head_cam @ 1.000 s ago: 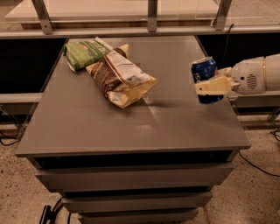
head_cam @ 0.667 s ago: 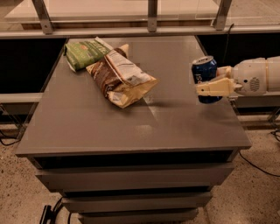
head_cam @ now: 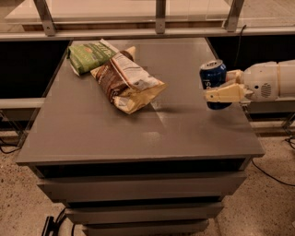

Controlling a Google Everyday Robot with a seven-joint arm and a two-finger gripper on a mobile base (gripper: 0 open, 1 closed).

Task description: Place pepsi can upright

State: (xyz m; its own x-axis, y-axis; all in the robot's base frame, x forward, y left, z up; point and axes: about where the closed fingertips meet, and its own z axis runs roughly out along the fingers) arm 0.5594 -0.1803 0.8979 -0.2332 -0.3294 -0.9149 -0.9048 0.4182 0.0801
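Note:
The pepsi can [head_cam: 213, 76] is dark blue with a silver top. It stands nearly upright at the right side of the grey table [head_cam: 110, 133], its base at or just above the surface. My gripper [head_cam: 213, 88] reaches in from the right on a white arm [head_cam: 269, 81]. Its cream fingers [head_cam: 226, 94] are closed around the can's middle. The near finger crosses the front of the can and hides part of its label.
A brown chip bag [head_cam: 126, 82] lies in the middle of the table's far half. A green chip bag [head_cam: 88, 56] lies behind it at the far left. A rail with metal posts [head_cam: 160, 14] runs behind the table. The table's right edge is just below the arm.
The can has turned from tilted to nearly upright in my gripper. It has stayed over the same spot at the table's right side.

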